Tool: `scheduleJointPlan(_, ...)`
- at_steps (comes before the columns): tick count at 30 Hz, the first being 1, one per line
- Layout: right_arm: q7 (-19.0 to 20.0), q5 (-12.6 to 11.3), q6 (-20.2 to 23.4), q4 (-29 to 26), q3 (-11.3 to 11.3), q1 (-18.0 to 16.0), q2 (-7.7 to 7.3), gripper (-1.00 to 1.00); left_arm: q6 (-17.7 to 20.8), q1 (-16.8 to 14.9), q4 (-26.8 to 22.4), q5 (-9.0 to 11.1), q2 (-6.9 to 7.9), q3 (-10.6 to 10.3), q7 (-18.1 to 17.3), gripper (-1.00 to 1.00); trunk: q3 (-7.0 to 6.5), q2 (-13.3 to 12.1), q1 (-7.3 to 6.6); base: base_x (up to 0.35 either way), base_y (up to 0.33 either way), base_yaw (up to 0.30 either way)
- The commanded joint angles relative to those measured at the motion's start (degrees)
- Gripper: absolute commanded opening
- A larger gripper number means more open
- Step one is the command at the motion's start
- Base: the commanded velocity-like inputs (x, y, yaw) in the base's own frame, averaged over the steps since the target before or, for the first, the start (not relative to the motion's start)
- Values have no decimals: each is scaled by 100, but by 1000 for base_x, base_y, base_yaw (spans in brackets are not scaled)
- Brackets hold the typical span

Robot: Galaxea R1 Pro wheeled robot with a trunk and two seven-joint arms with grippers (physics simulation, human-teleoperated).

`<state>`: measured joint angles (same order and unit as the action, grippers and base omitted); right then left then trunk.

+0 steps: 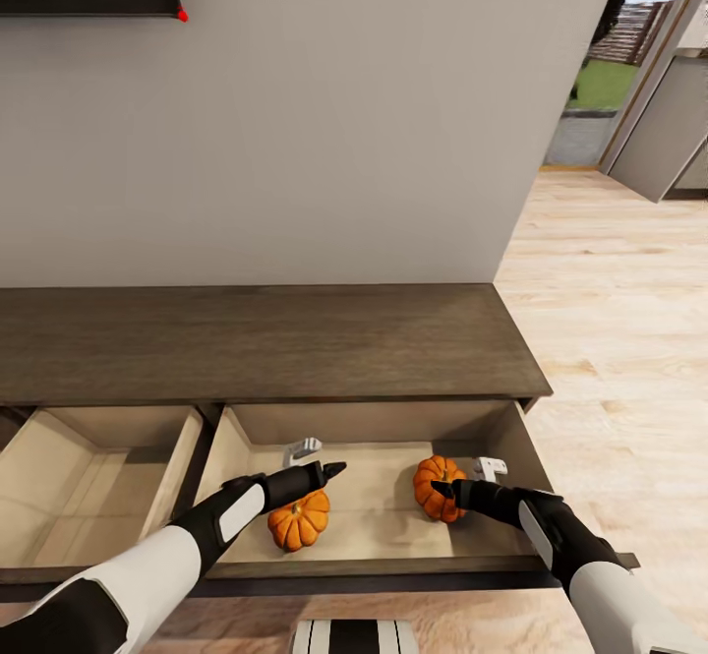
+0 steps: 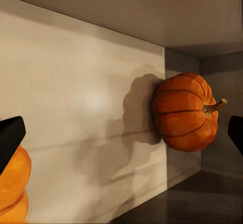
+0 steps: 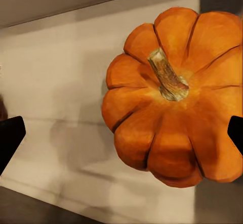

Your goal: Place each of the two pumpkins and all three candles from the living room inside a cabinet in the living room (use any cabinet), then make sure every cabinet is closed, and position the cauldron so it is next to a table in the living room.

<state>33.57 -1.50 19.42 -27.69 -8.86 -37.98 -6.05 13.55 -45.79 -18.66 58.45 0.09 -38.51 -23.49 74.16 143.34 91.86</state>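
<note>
Hovering over the open drawer (image 1: 511,438), both grippers stood open and empty: the left gripper (image 1: 329,472) above one pumpkin (image 1: 300,521), the right gripper (image 1: 444,487) above the other pumpkin (image 1: 436,487), both lying inside.

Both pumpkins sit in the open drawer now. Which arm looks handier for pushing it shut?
Probably the right gripper: it hangs over the drawer beside one pumpkin. The left gripper reaches in more slantwise.
</note>
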Motion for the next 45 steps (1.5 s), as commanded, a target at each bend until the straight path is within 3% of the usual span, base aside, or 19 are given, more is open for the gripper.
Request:
scheduleJointPlan(1, 0, 1, 0, 0, 5, 1, -1, 100, 15, 0, 18, -5, 8, -12, 4, 100, -23, -2, -2, 0, 0, 0)
scheduleJointPlan(6, 6, 1, 309, -7, 15, 1, -1, 100, 60, -8, 36, -9, 25, -32, 3, 100, -134, -8, -15, 0, 0, 0)
scheduleJointPlan(10, 629, 15, 496, -1, 17, 1, -17, 100, 87, -9, 37, -9, 28, -67, 2, 100, -212, -108, -73, -23, 0, 0)
scheduleJointPlan(16, 840, 18, 521, -9, 4, 1, -55, 100, 95, -11, 24, -11, 40, -69, -6, 100, -320, -349, -204, -157, 31, 0)
scheduleJointPlan(19, 1189, 19, 661, -16, -7, 1, -114, 100, 119, -21, -13, -10, 53, -69, -28, 100, -374, -469, -270, -20, 5, 0)
scheduleJointPlan(22, 1588, 17, 779, -36, -25, 1, -288, 100, 314, -33, -60, -8, 134, -62, -43, 100, -427, -589, -336, -5, 1, 0)
scheduleJointPlan(24, 1835, 8, 958, -121, -36, 1, -501, 100, 623, -39, -188, -9, 265, -52, -53, 100, -463, -670, -380, -1, 0, 0)
scheduleJointPlan(26, 2282, -2, 1254, -286, -63, 1, -768, 100, 913, -40, -644, -4, 555, -55, -58, 100, -499, -750, -424, 0, 0, 0)
scheduleJointPlan(29, 3166, -1, 1379, -446, -202, 1, -1006, 100, 1090, -22, -1164, 8, 834, -66, -68, 100, -553, -870, -490, 0, 0, 0)
scheduleJointPlan(32, 3474, -14, 1413, -471, -233, 1, -1211, 100, 1501, -18, -1278, 2, 887, -65, -169, 100, -607, -990, -556, -3, 0, 0)
scheduleJointPlan(37, 3543, -27, 1513, -474, -238, 1, -1345, 100, 1803, -26, -1309, -6, 908, -60, -522, 100, -697, -1191, -666, -188, 56, 0)
scheduleJointPlan(45, 3551, -23, 1598, -473, -239, 1, -1363, 100, 1826, -26, -1307, -9, 891, -68, -586, 100, -840, -1512, -841, -296, 101, 0)
